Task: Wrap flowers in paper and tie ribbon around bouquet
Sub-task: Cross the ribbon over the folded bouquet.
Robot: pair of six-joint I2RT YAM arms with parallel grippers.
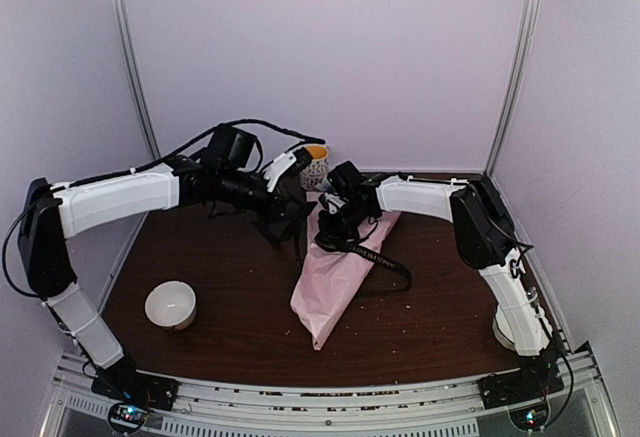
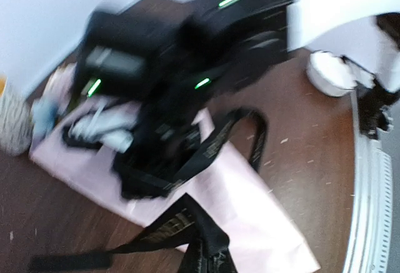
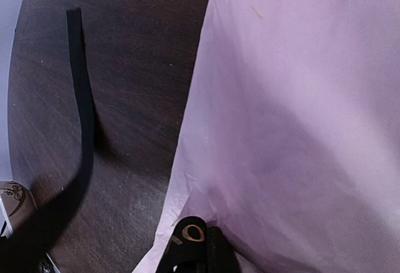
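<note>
Spanning the whole work area is the table (image 1: 230,267), dark brown. The left arm (image 1: 115,197) enters from 9 o'clock and the right arm (image 1: 430,197) from 3 o'clock; both reach the centre. The bouquet (image 1: 335,282) lies flat at the centre, wide end toward 12 o'clock and point toward 6 o'clock. Its paper (image 3: 300,110) is pink, creased and touching the table. The ribbon (image 1: 385,260), black with gold lettering, crosses the bouquet's upper part and loops out toward 4 o'clock. The right gripper (image 1: 335,232) sits over the wide end, jaws closed, with a ribbon fold pinched at its tips. The left gripper (image 1: 292,225) sits just beside it at 9 o'clock, jaws closed. Two ribbon strands meet at its tips, so it appears clamped on the ribbon, though the left wrist view is blurred. A white bowl (image 1: 170,305) stands at 8 o'clock, well apart from the bouquet. A patterned mug (image 1: 315,167) stands at 12 o'clock, near the wide end. The flowers (image 2: 100,126), pale, show at the wide end under the right gripper.
</note>
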